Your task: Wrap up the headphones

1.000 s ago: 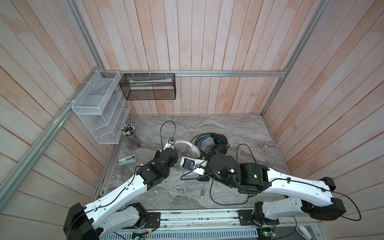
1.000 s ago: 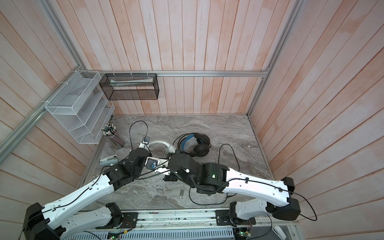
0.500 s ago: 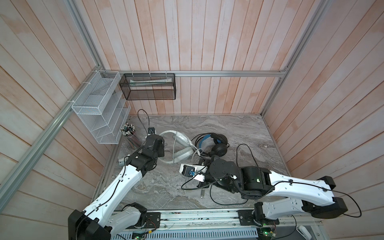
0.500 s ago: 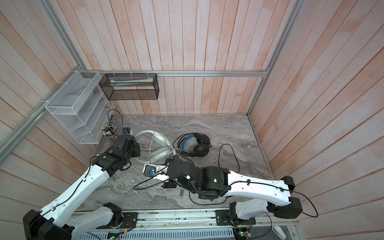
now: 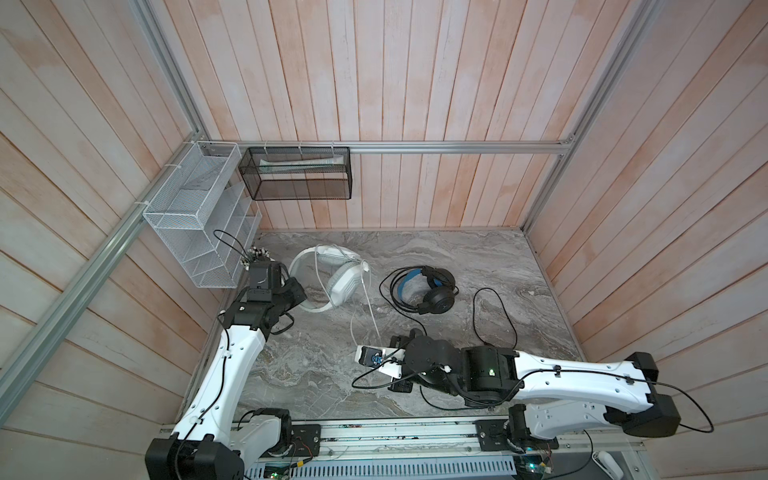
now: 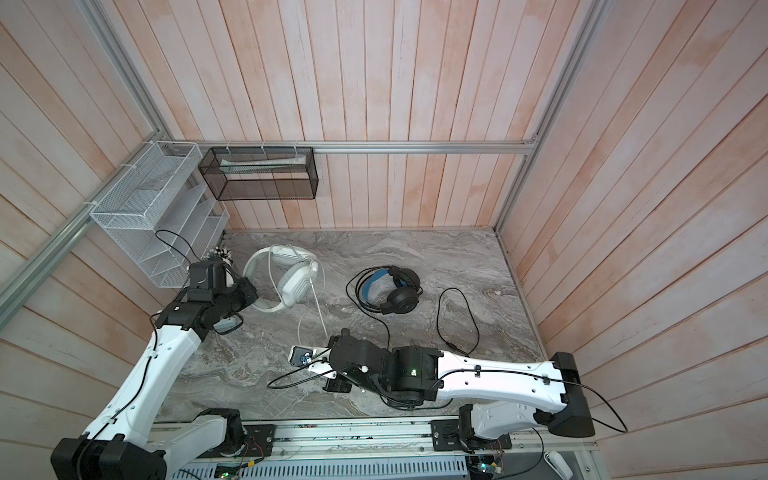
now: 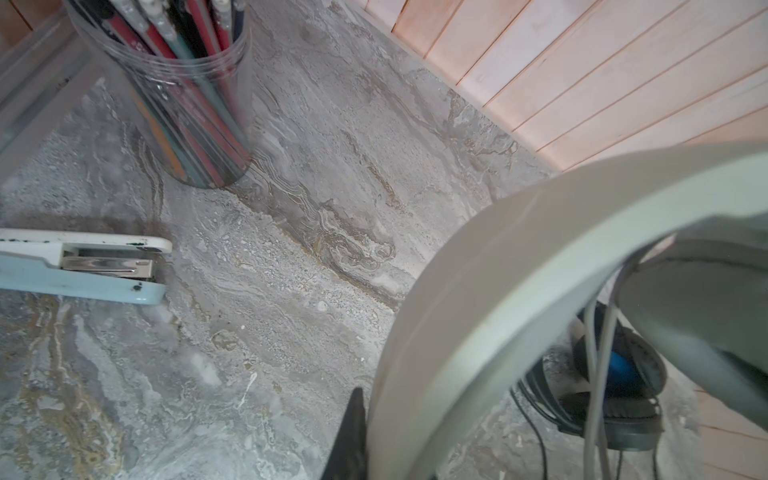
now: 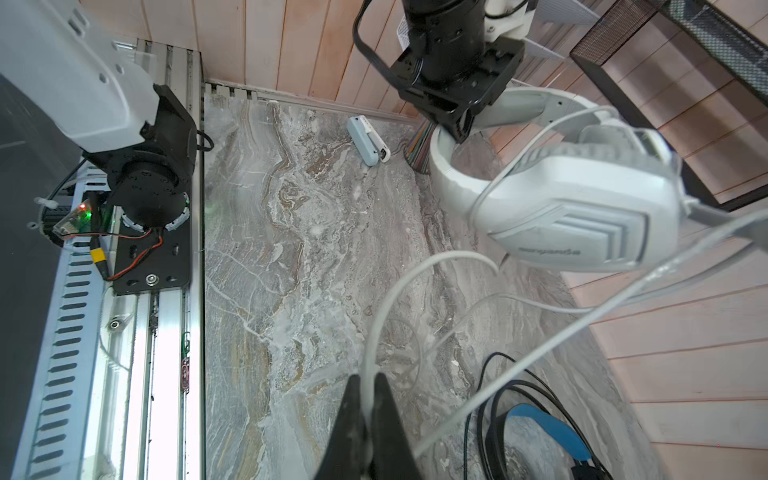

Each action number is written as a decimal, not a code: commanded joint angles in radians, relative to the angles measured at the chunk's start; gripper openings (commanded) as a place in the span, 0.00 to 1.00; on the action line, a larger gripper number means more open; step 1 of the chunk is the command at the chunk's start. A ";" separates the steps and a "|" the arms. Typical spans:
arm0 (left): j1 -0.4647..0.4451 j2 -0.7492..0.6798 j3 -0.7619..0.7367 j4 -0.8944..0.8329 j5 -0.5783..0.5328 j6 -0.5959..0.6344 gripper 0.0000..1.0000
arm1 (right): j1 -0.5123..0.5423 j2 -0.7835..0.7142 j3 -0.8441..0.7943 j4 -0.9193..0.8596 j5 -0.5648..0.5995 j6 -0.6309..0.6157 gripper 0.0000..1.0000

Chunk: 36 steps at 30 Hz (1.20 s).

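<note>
- The left claw [image 8: 462, 129] is clamped shut on the headband of the white headset [image 8: 582, 224], near the desk's [image 5: 457, 249] back left corner.
- The headband arches over the marble top; one earcup hangs at a tilt beside it, with white cable [image 8: 374, 332] looped across it.
- The right claw [image 8: 367, 382], toward the front edge at mid-desk, pinches that white cable between closed fingers; the cord runs from there back to the headset.
- The black headset [image 5: 432, 286], its band lined in blue, lies on the desk between the middle and the back edge, apart from both claws.
- Its black cable [image 5: 494, 316] coils around it and loops off toward the right edge, then forward.
- A clear cup of pencils [image 7: 183, 104] stands in the back left corner, just beside the left claw.
- A pale blue stapler [image 7: 83, 266] lies near the left edge.
- A white wire rack [image 5: 187, 216] hangs on the left wall and a black mesh basket [image 5: 297, 174] on the back wall.
</note>
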 commanded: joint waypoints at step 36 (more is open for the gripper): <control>0.005 0.067 -0.003 -0.023 -0.080 -0.017 0.00 | 0.082 -0.119 -0.103 0.169 -0.030 0.122 0.00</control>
